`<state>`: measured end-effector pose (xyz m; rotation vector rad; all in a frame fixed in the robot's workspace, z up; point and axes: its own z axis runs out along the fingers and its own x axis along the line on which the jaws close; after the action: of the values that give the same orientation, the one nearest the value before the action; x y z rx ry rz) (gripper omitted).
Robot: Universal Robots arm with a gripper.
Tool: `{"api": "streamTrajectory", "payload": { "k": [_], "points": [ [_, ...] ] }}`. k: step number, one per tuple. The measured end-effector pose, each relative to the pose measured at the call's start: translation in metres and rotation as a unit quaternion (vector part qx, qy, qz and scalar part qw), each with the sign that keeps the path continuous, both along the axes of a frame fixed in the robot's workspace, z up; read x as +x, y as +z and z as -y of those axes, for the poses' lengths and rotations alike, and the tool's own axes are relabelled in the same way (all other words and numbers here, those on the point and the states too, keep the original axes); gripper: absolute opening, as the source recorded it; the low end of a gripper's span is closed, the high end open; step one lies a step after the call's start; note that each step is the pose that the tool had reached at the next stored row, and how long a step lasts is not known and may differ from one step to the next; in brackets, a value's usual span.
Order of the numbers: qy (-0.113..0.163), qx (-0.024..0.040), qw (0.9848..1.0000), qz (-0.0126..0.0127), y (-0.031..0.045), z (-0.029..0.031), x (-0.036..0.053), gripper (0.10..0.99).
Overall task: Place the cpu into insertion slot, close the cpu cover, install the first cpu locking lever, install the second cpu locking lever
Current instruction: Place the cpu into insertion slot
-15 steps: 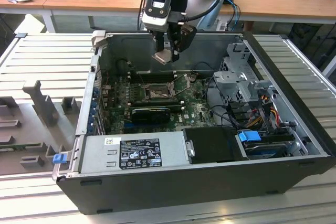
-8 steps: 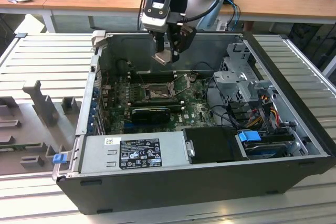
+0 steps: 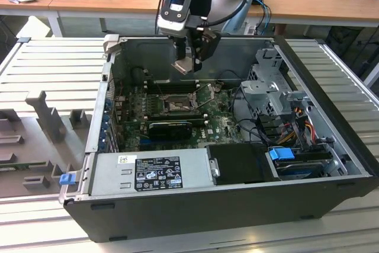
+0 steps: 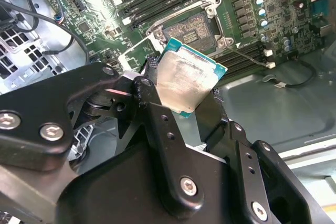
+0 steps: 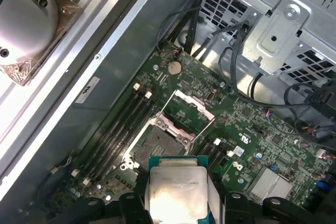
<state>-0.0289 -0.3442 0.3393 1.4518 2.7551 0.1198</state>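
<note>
- At the exterior view's left, one grey tray (image 3: 35, 134) of moulded blocks is cut off by the frame edge. One blue tab (image 3: 67, 178) sits at the near corner of the case (image 3: 195, 217).
- Inside the open case lies one green board (image 3: 219, 125). Its front strip is hidden behind the power unit (image 3: 151, 173).
- Mid-board, one slot (image 3: 176, 106) is small and hard to read in the exterior view. In the second wrist view its grey pin field is bare.
- One cover (image 5: 188, 113) stands tilted up off the slot in the first wrist view. In the second wrist view a finger hides part of it.
- Above the slot and apart from it, the gripper (image 3: 190, 58) hangs from the arm. Its two fingers (image 4: 157, 124) are clamped on opposite edges of the one cpu (image 4: 186, 80), whose silvery, smeared top faces both wrist cameras.
- The fingers hide two cpu edges, and the first wrist view cuts off its lower part.
- One thin lever (image 4: 251, 56) sticks out from the slot's corner.
- At the exterior view's right are one drive cage (image 3: 269, 84), a second blue tab (image 3: 281, 153) and tangled cables (image 3: 278, 125) that cannot be counted.
</note>
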Motion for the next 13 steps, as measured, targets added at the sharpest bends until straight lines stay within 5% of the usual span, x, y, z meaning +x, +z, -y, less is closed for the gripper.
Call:
{"api": "streamTrajectory", "payload": {
  "k": [13],
  "points": [
    [-0.041, 0.0, 0.9992, 0.0, -0.0009, 0.0, 0.0, 0.529]
  ]
}}
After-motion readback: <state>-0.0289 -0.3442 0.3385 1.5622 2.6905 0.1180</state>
